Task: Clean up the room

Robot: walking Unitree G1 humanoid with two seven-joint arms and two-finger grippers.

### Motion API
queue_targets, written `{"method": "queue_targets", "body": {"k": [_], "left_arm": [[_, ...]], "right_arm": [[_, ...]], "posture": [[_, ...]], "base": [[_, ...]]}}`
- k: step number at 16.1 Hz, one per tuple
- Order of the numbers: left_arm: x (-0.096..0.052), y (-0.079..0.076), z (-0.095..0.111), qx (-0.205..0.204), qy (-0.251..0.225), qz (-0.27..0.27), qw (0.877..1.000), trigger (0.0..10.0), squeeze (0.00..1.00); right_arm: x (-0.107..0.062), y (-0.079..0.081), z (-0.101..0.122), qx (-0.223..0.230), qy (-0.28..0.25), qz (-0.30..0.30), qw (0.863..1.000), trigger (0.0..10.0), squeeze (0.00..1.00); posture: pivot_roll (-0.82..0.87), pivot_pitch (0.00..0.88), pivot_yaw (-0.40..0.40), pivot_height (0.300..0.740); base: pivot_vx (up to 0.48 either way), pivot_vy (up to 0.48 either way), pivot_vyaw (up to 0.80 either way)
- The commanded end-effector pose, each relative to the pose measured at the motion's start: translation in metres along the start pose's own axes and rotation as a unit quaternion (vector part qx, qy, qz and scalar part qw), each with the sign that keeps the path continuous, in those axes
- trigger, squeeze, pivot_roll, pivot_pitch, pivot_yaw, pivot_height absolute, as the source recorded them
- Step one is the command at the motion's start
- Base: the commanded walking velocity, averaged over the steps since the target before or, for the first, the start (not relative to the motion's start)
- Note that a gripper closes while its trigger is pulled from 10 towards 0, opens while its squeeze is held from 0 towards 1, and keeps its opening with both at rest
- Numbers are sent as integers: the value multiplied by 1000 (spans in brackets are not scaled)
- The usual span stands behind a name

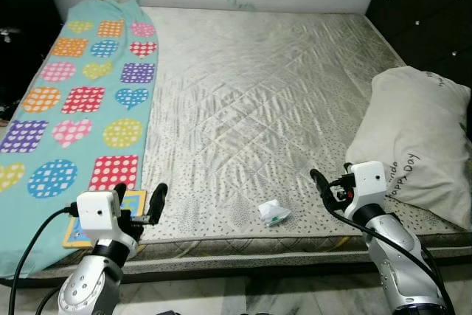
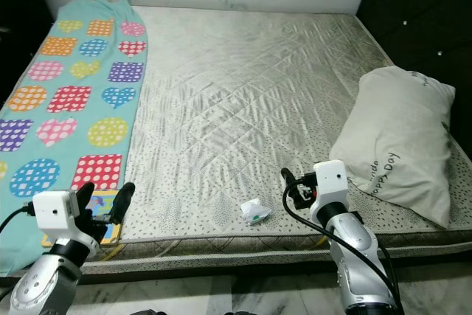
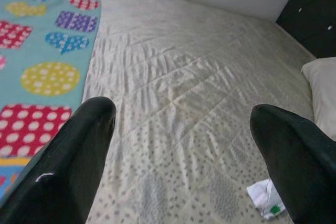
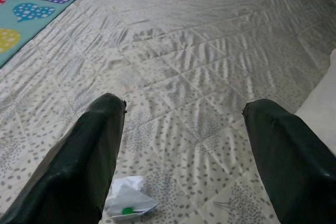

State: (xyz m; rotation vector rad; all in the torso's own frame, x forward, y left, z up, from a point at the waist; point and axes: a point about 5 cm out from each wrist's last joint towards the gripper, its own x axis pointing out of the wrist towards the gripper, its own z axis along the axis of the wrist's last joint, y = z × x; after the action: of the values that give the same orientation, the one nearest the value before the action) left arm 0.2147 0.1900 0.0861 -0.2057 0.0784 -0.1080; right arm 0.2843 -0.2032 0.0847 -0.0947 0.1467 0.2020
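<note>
- Crumpled paper scrap (image 1: 273, 212), white with a green mark: one. Lies on the mattress (image 1: 258, 94) near its front edge, at about 9 o'clock from the right gripper (image 1: 324, 184) and well apart from it.
- Right gripper: fingers spread wide, holding nothing, hovering over the front edge of the mattress. Judged best placed for the pick: swing toward 9 o'clock, come down over the scrap, straddle it, and close gently, since it looks light and easily pushed away.
- Left gripper (image 1: 140, 201): fingers parted, empty, beside the front left corner.
- Flat card (image 1: 110, 219) with yellow border: one, under the left gripper, on the sheet's edge.
- Patterned teal sheet (image 1: 81, 94): one, along 9 to 11 o'clock.
- Pillow (image 1: 417, 138): one, at 2 o'clock from the right gripper.
</note>
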Motion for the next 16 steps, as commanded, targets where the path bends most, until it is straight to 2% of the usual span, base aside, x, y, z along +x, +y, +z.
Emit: {"method": "queue_targets", "body": {"k": [1,5,8,12,16], "left_arm": [[-3,-1,0,5,6,1,1000,10000,0],[-9,2,-1,5,17,6,1000,10000,0],[-7,1,-1,5,18,4,1000,10000,0],[-4,-2,6,2,14,3,1000,10000,0],[-9,-1,8,0,9,17,1000,10000,0]], "right_arm": [[-1,-1,0,4,3,-5,1000,10000,0],[-8,4,-6,11,12,5,1000,10000,0],[-9,6,-7,9,13,13,1000,10000,0],[-5,12,-1,0,7,36,999,10000,0],[-7,13,0,-1,9,45,999,10000,0]], "posture": [[2,125,-63,740],[3,157,-53,736],[0,160,-49,703],[-9,211,-49,668],[-7,236,-65,668]], "base": [[0,0,0],[0,0,0],[0,0,0],[0,0,0],[0,0,0]]}}
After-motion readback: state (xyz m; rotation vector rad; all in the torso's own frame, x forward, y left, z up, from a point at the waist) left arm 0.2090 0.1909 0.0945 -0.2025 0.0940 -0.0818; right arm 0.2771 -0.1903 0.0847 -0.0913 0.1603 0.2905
